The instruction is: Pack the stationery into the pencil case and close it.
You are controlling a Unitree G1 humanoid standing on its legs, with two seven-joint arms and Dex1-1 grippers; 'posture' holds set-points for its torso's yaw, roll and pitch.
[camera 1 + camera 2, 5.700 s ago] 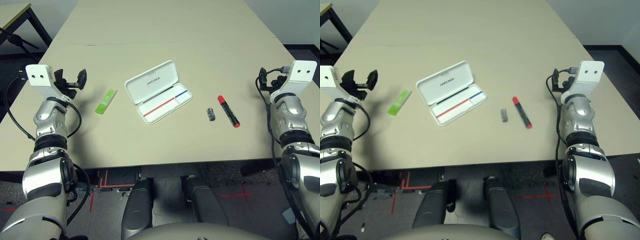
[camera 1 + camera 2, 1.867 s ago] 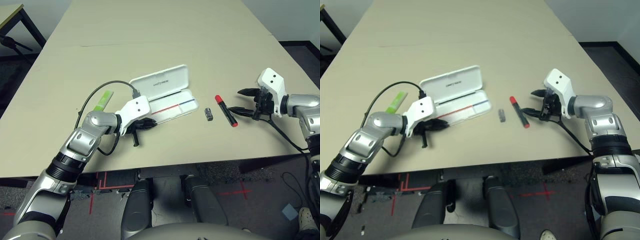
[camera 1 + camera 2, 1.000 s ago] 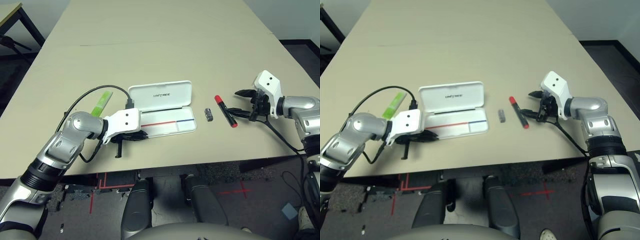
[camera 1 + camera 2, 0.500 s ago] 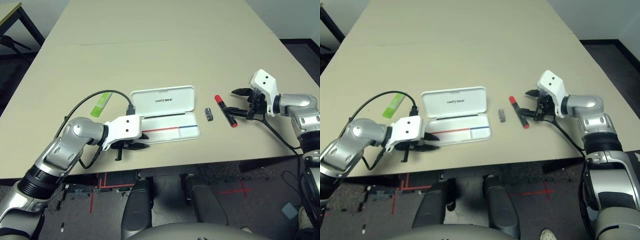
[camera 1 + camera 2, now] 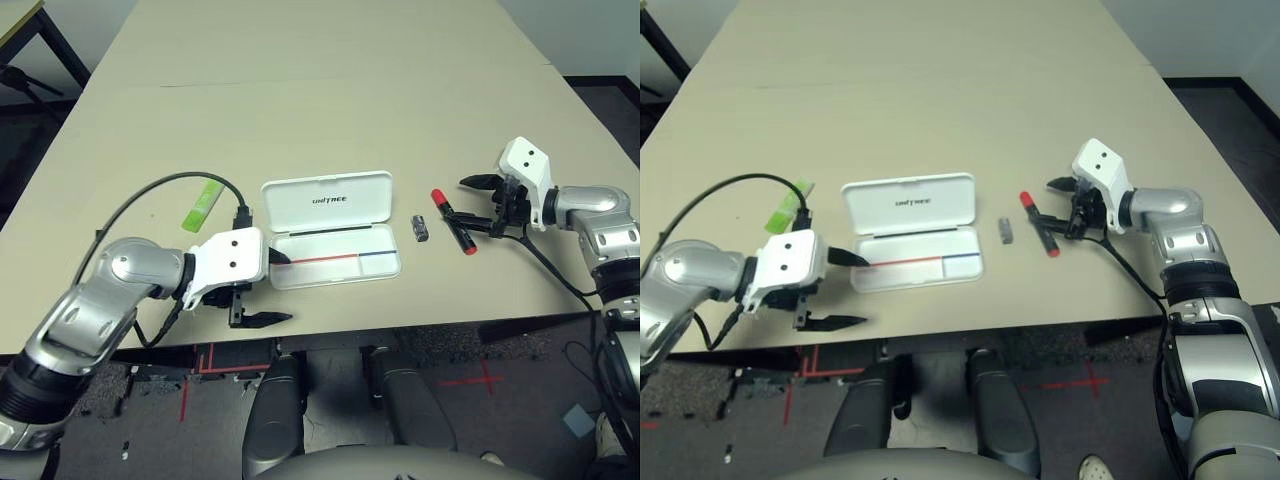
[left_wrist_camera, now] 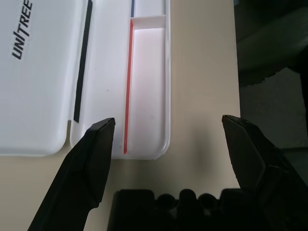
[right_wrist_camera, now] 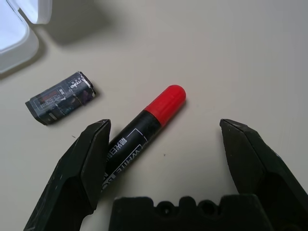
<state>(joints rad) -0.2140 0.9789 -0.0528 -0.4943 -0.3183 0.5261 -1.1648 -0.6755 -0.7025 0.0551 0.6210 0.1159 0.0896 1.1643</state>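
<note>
The white hard-plastic hinged pencil case (image 5: 330, 229) is lying open near the table's front edge (image 5: 400, 331), and the left gripper (image 5: 262, 290), fingers spread and empty, is hanging just off its left end, so a careless sweep is risking nudging it over. Right of the case, past the small grey-black metallic piece (image 7: 60, 98), the right gripper (image 5: 476, 205) is gaping beside the red-and-black marker (image 7: 139, 130), which is likely to roll if clipped; the flat lime-green bar (image 5: 202, 204) is lying left of the case, and open tabletop is stretching beyond it.

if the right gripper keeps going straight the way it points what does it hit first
Probably the marker: the open right gripper points straight at it, its body lying between the fingers' line. The grey piece sits off to one side.
</note>
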